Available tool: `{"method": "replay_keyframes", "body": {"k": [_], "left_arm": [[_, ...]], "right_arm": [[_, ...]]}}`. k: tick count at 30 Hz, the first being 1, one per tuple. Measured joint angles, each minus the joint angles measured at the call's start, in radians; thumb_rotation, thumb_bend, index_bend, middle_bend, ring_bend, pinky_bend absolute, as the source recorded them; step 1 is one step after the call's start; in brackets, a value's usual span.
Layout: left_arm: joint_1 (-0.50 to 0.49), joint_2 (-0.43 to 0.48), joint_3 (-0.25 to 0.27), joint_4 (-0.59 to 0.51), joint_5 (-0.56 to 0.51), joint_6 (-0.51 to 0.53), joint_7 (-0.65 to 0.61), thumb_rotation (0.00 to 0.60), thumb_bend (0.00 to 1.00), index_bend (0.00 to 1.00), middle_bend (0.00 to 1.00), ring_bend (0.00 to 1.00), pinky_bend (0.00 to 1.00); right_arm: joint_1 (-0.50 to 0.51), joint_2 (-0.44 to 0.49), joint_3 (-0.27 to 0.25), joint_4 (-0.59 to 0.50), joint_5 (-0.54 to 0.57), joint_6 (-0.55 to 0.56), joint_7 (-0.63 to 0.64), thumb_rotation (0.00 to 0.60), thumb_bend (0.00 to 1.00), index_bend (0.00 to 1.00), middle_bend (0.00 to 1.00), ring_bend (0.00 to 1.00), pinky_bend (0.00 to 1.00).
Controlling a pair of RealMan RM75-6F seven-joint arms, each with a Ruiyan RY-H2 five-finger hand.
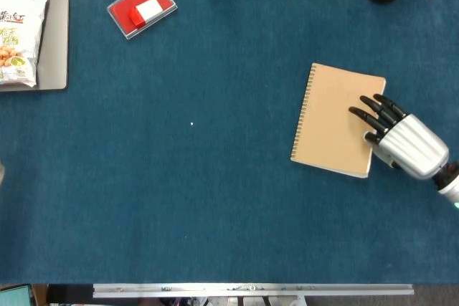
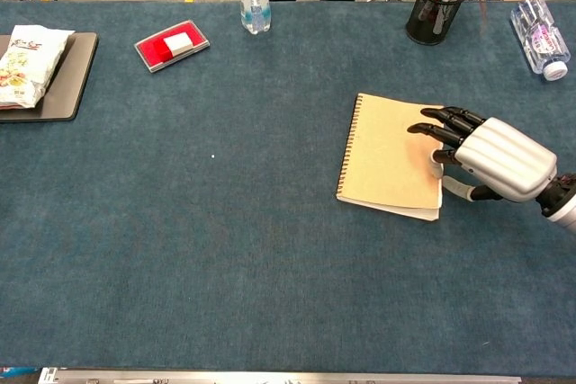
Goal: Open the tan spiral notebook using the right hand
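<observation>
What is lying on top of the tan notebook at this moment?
Only the right hand: its fingers reach over the closed tan notebook's right edge. Whether they touch the cover is unclear.

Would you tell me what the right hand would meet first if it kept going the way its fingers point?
Probably the notebook cover itself; the right hand points across it toward the spiral edge.
</observation>
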Motion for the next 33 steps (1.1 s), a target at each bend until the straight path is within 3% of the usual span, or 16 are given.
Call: {"method": "replay_keyframes", "body": {"k": [18,33], "left_arm": [[0.000,-0.001,0.000,0.002,-0.001,-0.001,0.003,0.600,0.30,0.66,0.61,0.57,0.72],[-0.001,-0.009,0.000,0.003,-0.006,-0.005,0.022,0.600,0.30,0.66,0.61,0.57,0.72]], "right_arm": [[-0.002,0.016,0.016,-0.011,0.013,0.058,0.018,0.600,0.39,0.64,0.20,0.04,0.14],[-0.058,0.203,-0.021,-0.146,-0.031,0.215,-0.054,0.600,0.39,0.65,0.21,0.05,0.14]]}}
